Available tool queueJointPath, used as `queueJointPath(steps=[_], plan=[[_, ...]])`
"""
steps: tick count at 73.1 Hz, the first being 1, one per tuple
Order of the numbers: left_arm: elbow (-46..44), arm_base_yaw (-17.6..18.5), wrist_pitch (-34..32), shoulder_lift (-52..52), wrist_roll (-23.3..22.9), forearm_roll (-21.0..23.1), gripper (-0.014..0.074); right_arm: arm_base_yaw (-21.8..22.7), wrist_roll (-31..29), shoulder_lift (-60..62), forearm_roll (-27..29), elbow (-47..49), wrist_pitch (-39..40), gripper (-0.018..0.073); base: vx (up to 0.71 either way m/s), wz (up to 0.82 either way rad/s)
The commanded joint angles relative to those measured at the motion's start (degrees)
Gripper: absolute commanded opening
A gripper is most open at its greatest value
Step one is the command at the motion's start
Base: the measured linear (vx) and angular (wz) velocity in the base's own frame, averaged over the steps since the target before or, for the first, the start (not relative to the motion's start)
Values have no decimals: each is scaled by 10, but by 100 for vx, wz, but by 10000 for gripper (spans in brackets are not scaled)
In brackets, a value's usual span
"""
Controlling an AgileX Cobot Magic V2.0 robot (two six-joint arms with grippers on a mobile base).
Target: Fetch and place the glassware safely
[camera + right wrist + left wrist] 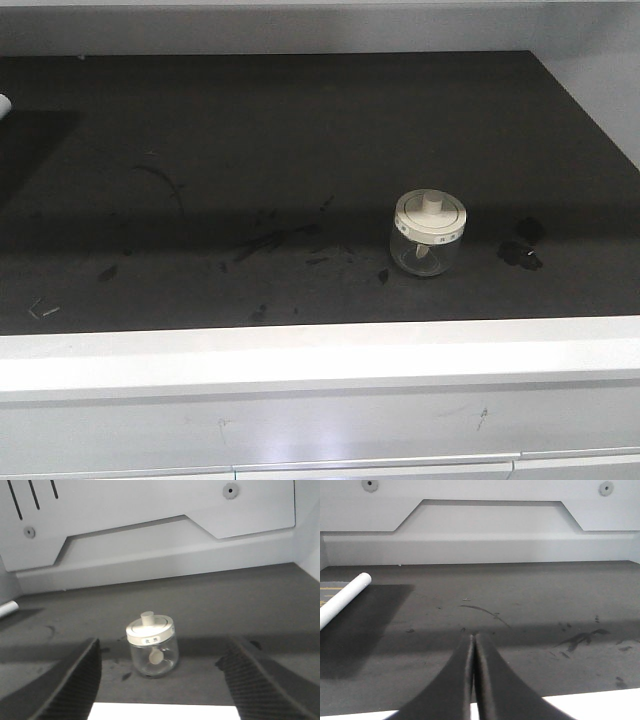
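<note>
One jar is on the dark worktop. It is small, squat and of clear glass, and it stands upright. It carries one round off-white lid with a knob in the middle and small marks around the rim. The jar is close to the worktop's front edge and right of the middle, well away from the back wall. Something pale shows inside the glass (what it is cannot be told).

One white rod-like thing lies at the left edge of the worktop, well apart from the jar, with only its end in view. One dark blotch lies near the jar on the side of the right edge, and thin scuffs are scattered over the middle of the worktop. One white rim runs along the front edge.

There are two pincers, each seen only from its own wrist camera. The left pincer is low over the front edge and points toward the back wall. Its two black fingers are pressed together with nothing between them.

The right pincer is also at the front edge, facing the back wall. Its fingers are spread wide apart. The jar appears in the gap between them but farther in on the worktop, and neither finger touches it.
</note>
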State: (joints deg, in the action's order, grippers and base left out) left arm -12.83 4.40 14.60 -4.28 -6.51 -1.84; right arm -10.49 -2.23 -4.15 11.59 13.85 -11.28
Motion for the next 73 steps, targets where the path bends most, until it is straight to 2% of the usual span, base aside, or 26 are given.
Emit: queueJointPath(steps=[1, 14, 27, 38, 48, 55, 73], plan=[[-12, 5, -45, -5, -5, 5, -7, -3, -55, -29, -2, 17, 48, 510, 0, 0], [-12, 5, -45, -5, -5, 5, -7, -59, -124, -125, -2, 29, 87, 510, 0, 0], [-12, 5, -45, -5, -5, 5, -7, -87, -127, -285, -2, 81, 199, 510, 0, 0], [-12, 5, -45, -5, -5, 5, -7, -87, -117, -434, -1, 148, 279, 510, 0, 0], [-12, 5, -45, -5, -5, 5, -7, -87, -111, -564, -1, 225, 288, 510, 0, 0], [-12, 5, -45, -5, -5, 5, -7, -87, -86, -637, -1, 273, 293, 510, 0, 0], [-12, 5, -45, -5, -5, 5, -7, -87, -35, -755, -3, 325, 375, 510, 0, 0]])
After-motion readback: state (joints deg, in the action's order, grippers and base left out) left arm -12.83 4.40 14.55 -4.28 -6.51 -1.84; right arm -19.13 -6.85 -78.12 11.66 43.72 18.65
